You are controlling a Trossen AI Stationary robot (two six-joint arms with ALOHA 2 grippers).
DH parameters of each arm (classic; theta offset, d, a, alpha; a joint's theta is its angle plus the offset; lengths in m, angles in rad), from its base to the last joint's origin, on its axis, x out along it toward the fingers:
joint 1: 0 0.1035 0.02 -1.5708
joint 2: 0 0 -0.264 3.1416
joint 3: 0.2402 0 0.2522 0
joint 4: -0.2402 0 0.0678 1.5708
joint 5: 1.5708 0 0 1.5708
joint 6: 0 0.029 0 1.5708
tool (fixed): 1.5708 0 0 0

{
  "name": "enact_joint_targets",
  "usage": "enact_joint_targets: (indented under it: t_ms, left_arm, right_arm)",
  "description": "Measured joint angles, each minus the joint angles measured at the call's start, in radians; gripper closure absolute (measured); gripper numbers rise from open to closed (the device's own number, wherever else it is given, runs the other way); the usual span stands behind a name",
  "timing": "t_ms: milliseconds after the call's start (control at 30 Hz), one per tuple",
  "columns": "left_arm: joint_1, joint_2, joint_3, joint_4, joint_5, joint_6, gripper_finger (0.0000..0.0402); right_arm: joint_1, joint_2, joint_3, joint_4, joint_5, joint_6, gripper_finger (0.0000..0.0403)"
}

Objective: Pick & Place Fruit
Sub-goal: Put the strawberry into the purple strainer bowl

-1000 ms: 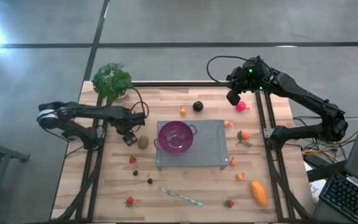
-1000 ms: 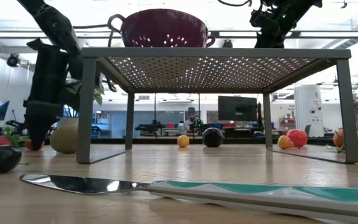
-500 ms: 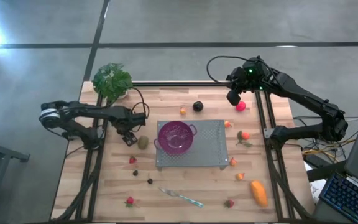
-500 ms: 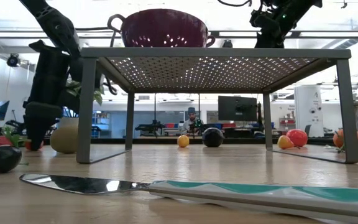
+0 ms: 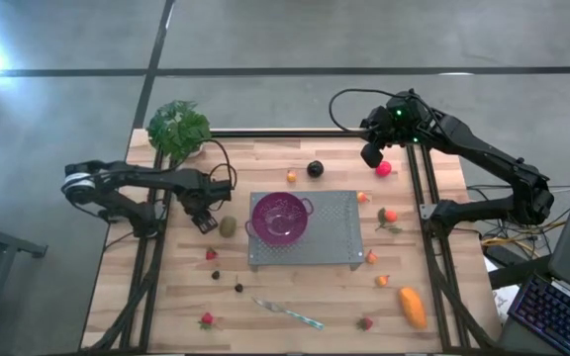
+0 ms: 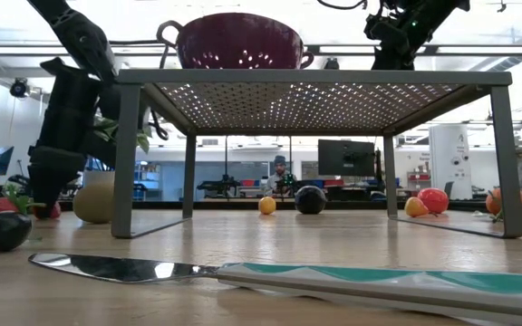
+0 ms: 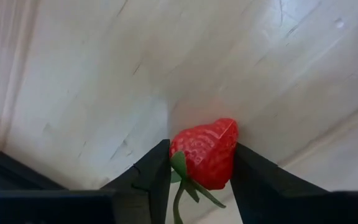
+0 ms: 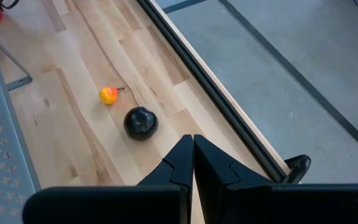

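Note:
My left gripper stands left of the metal rack, beside the olive-green kiwi, and is shut on a red strawberry. In the low view it hangs at the left, with the kiwi just right of it. My right gripper is shut and empty, high over the table's far right part, next to the pink-red ball. The dark plum and a tiny orange piece lie on the wood near the far edge. The oblong orange fruit lies near right. My left gripper pinches the strawberry by its two sides between the two fingers, coming from above and pointing down. The green stalk end lies back between the fingers, and the red tip points at the table. Whether the strawberry still touches the wood, I cannot tell.
A purple colander sits on a perforated metal rack at the table's middle. A silver knife lies near the front edge, and a leafy plant fills the far left corner. More strawberries and small fruit lie scattered around the rack.
My left gripper has closed on the strawberry, whose red now shows below the fingers in the low view. The right arm has kept still.

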Motion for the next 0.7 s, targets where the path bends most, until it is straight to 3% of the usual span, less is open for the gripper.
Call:
enact_joint_targets:
  t_ms: [367,700]
  left_arm:
    - [0.0,-0.117,0.05,-0.086,0.015,-0.02,0.0257]
    - [0.0,-0.284,0.241,-0.183,0.022,-0.061,0.0253]
  right_arm:
    - [0.0,0.0,0.0,0.0,0.001,-0.004,0.0394]
    - [0.0,0.0,0.0,0.0,0.001,-0.002,0.0394]
